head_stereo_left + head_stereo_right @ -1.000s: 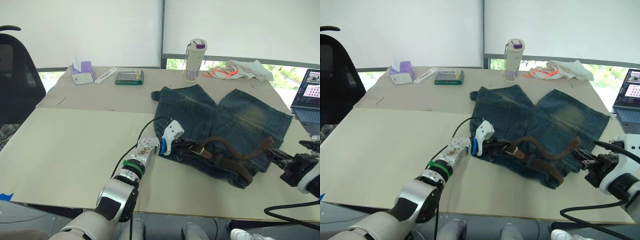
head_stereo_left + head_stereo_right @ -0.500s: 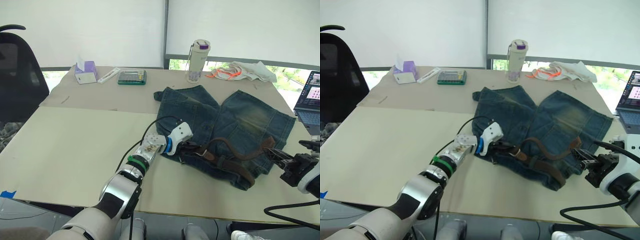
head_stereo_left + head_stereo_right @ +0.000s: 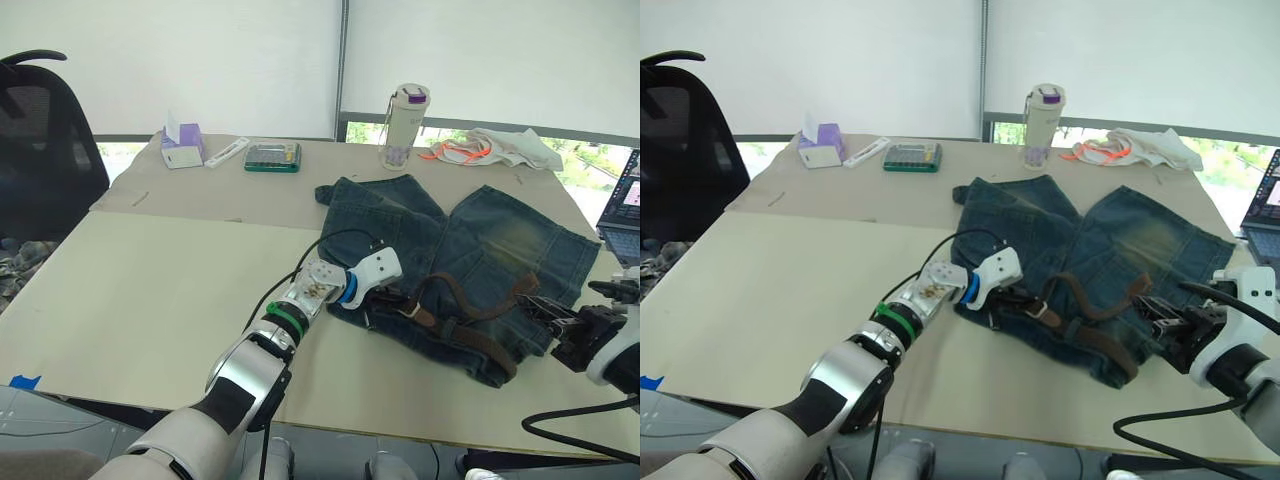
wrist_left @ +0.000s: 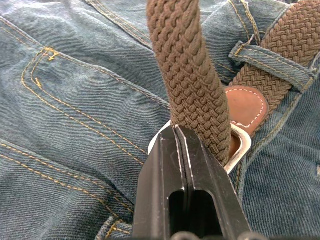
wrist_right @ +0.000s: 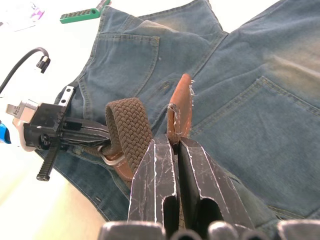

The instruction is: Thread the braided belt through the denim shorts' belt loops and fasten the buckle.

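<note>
Braided belt (image 3: 470,300) lies along waistband of denim shorts (image 3: 470,240) on table – my left gripper (image 4: 186,145) pinched tight at buckle (image 4: 235,150), my right gripper (image 5: 172,145) clamping belt's leather tip

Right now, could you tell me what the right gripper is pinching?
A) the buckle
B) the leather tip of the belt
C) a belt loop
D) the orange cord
B: in the right wrist view the right gripper has its fingers closed on the brown leather tip of the belt, while the buckle lies over by the left gripper.
</note>
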